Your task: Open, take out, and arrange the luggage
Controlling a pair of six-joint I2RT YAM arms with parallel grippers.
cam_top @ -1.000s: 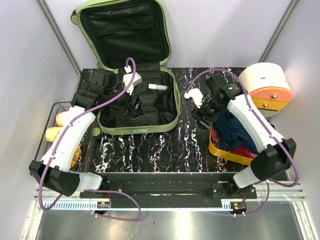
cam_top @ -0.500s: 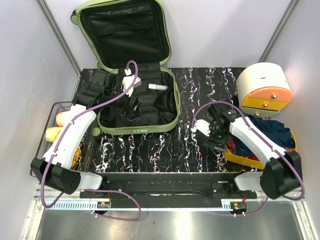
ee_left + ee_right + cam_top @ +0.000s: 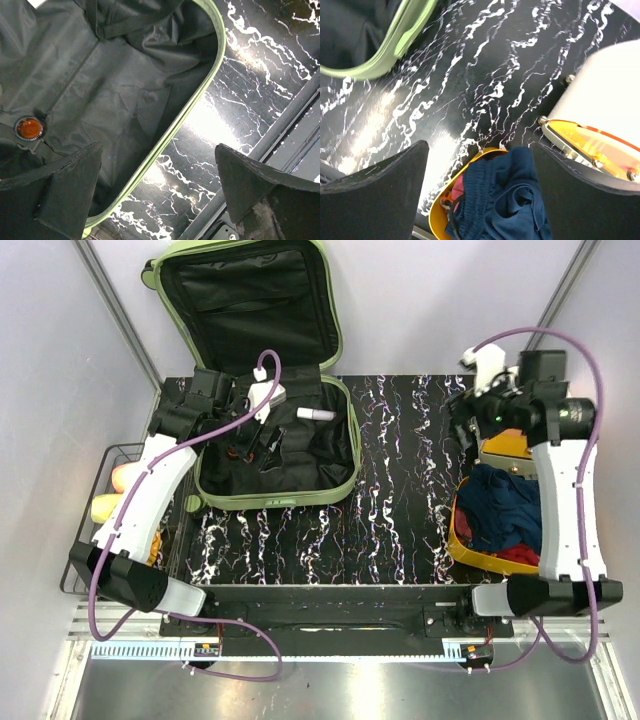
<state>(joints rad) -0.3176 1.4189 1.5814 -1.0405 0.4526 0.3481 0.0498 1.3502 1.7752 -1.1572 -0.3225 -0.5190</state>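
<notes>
The left tool (image 3: 160, 200) hangs spread wide and empty, with the open luggage (image 3: 115, 100) right under it. It should go straight down onto one thing inside, like the white tube (image 3: 316, 414), then pinch. The right tool (image 3: 480, 195), spread too, hovers over the yellow tray (image 3: 436, 215).

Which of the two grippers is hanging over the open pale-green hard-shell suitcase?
The left gripper: its open jaws frame the black lining and rim of the pale-green hard-shell suitcase. The right gripper hangs apart, near the yellow-orange plastic tray of navy clothing.
</notes>
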